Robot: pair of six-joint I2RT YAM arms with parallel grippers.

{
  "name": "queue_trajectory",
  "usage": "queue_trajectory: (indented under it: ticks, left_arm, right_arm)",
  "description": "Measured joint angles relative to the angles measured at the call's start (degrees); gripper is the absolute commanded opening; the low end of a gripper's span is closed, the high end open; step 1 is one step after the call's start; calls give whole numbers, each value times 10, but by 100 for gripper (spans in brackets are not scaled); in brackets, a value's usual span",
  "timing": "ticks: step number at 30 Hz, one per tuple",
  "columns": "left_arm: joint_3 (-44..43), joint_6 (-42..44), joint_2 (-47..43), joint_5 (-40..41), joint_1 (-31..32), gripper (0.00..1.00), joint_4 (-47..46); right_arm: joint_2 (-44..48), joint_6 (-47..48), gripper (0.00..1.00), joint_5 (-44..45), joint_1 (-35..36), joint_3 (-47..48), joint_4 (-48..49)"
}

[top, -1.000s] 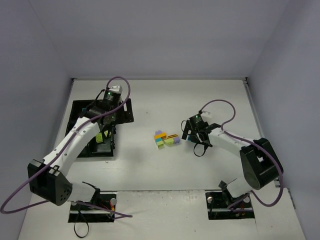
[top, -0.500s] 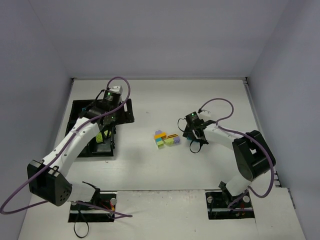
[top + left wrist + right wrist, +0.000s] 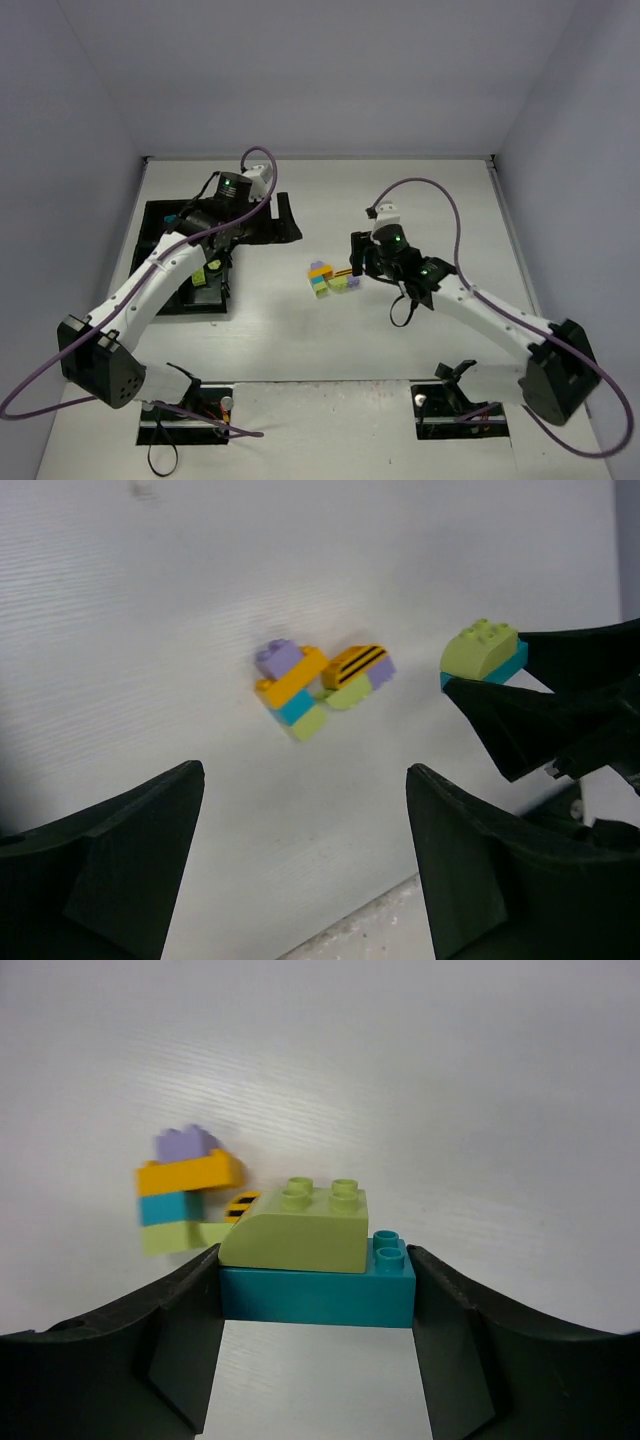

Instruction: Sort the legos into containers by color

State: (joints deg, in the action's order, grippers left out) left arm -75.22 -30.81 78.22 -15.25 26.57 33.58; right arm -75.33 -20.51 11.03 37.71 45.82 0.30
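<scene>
Legos (image 3: pixel 332 279) lie heaped on the bench (image 3: pixel 420 190). The right jaws, clamped on a lime-on-teal pair (image 3: pixel 315 1250), have just moved up beside the heap. The left jaws, open, have swung toward the right jaws, likely to help split the pair.

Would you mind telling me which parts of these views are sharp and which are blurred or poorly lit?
Right wrist: the held lime-and-teal brick pair is sharp, the mixed stack behind it blurred. Left wrist: that stack is slightly soft, the fingers of the left gripper are near-black silhouettes. Top external: even light, soft shadows, no glare on the table.
</scene>
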Motion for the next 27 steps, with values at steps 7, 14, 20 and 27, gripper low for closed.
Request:
queue_trajectory:
  ticks: [7,14,20,27]
  left_arm:
    - [0,-41,0,-113,29,76,-70]
    - [-20,-84,23,-165,66,76,-115]
    - [-23,-109,42,-172,102,75,-125]
    - [-23,-136,64,-164,127,66,-129]
  right_arm:
    - [141,139,0,-136,3,-3,55]
    - [164,200,0,-234,6,-3,52]
    - [184,216,0,-265,6,-3,49]
    - [199,221,0,-277,6,-3,46]
